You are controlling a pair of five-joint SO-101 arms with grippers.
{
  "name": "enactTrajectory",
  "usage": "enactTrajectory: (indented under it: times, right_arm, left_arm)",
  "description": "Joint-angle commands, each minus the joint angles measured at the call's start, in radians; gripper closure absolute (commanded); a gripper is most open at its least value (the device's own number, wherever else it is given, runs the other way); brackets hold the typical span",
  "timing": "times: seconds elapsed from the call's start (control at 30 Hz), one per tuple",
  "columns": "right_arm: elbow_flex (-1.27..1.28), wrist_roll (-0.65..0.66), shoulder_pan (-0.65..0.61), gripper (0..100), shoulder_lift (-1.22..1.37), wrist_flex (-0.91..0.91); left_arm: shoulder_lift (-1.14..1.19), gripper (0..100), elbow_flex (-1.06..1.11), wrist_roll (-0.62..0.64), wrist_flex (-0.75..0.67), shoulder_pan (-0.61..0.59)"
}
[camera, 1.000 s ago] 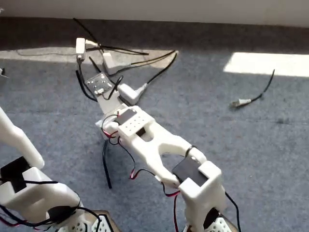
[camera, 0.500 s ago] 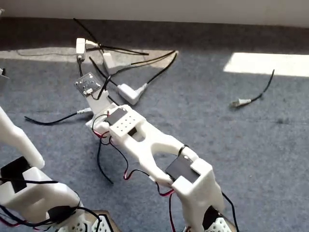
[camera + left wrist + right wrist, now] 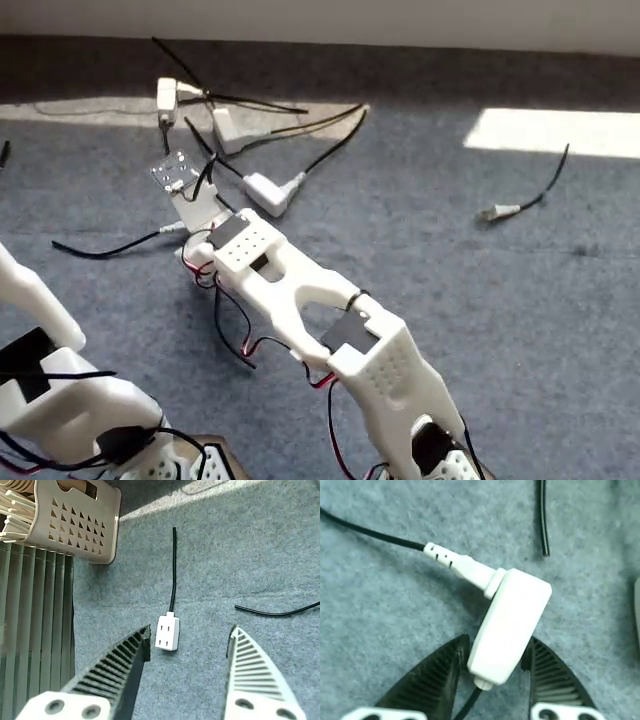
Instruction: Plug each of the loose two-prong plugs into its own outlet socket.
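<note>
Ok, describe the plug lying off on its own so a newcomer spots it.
Find the brightest sunlit patch on the grey carpet in the high view. Just below it lies a small pale plug on a short black cord. Unlike the white pieces tangled by the arm, it lies alone.

The block's (image 3: 512,615) near end is in plain view between the right gripper's (image 3: 497,641) fingers. From above, a cord (image 3: 120,248) at nine o'clock runs under the right arm (image 3: 300,290); the left arm (image 3: 70,410) is cut off at seven o'clock. The three-o'clock plug's (image 3: 497,212) prongs are too small to tell.
</note>
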Motion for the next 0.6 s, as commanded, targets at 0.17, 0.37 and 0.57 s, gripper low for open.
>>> enactTrajectory:
  times: [0.17,0.37,0.57]
  right_arm:
    - [-0.087,-0.009,0.036,99.5,-0.004,0.004]
    - [-0.229,-0.011,0.108,98.3,-0.004,0.002]
    - [-0.453,-0.009,0.191,98.3,-0.002,-0.001]
  left_arm:
    - [-0.038,76,0.002,0.006,0.003,-0.039]
    - [-0.031,76,0.002,0.006,0.003,-0.059]
    - [-0.030,76,0.002,0.006,0.003,-0.073]
